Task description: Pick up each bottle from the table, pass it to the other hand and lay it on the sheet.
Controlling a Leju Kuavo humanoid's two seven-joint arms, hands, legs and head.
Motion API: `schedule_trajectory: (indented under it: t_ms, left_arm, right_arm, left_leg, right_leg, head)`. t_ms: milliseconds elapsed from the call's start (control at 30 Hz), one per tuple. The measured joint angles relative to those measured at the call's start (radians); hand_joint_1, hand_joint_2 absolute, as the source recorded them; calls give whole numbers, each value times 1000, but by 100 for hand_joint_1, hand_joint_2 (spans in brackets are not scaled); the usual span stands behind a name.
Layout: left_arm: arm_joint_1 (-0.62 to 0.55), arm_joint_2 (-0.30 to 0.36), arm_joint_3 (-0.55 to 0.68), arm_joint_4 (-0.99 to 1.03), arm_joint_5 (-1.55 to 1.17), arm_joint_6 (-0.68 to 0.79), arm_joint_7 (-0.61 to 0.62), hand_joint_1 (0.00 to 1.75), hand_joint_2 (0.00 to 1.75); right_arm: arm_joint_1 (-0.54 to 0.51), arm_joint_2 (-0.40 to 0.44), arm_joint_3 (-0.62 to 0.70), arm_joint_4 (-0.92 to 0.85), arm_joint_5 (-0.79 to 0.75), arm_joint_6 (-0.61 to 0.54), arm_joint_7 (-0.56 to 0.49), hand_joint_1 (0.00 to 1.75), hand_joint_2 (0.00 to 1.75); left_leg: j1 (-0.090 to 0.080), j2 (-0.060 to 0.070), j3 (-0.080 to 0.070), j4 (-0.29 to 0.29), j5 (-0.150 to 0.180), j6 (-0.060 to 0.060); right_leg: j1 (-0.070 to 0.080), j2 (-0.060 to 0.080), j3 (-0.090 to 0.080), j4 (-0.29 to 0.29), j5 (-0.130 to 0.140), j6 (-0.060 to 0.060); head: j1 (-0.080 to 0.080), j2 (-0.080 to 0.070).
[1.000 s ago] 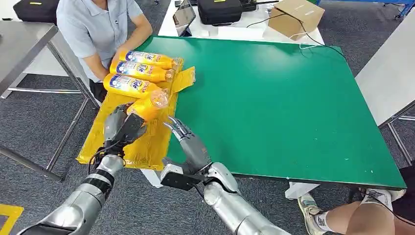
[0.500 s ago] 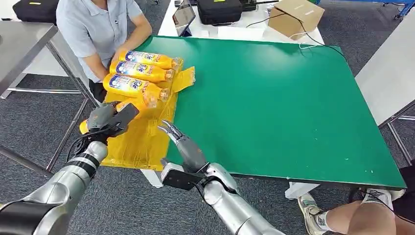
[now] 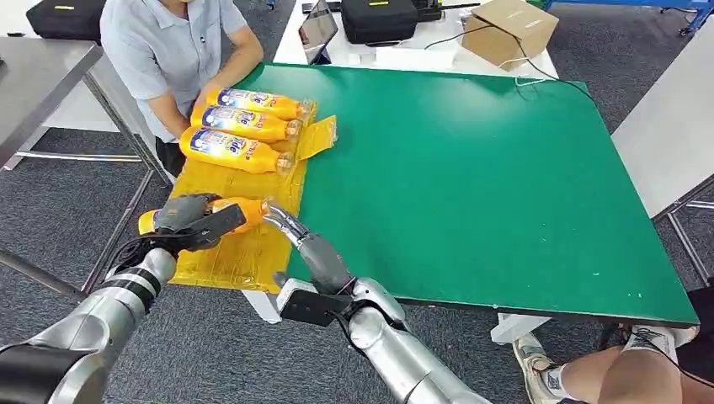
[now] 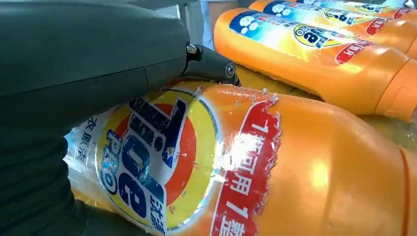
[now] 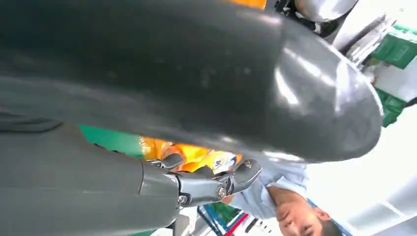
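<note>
My left hand [image 3: 189,220] grips an orange detergent bottle [image 3: 238,210] lying on its side low over the yellow sheet [image 3: 244,244], near the sheet's front left part. In the left wrist view the held bottle [image 4: 275,167] shows its blue and yellow label, with my dark fingers [image 4: 88,64] wrapped over it. Three more orange bottles [image 3: 236,147] lie side by side at the far end of the sheet. My right hand [image 3: 307,244] hovers open beside the held bottle's cap end, holding nothing.
The green table [image 3: 488,168] stretches to the right. A person in a light blue shirt [image 3: 168,42] sits at the sheet's far end, hands near the bottles. A cardboard box [image 3: 509,29] and black cases stand beyond the table. A steel table [image 3: 34,84] stands left.
My left hand has swung the bottle from tilted up to lying flat and lowered it toward the sheet's front left. The right hand has drifted slightly left.
</note>
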Motion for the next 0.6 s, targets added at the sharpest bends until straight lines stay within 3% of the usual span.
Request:
schedule_trajectory:
  t_ms: [600]
  left_arm:
    - [19, 15, -77, -28, 22, -133, -233, 169, 175]
  right_arm:
    - [-18, 11, 20, 27, -33, 24, -35, 0, 0]
  left_leg:
    - [-1, -10, 4, 0, 3, 0]
  right_leg:
    - [-1, -10, 7, 0, -1, 0]
  head:
    - [0, 0]
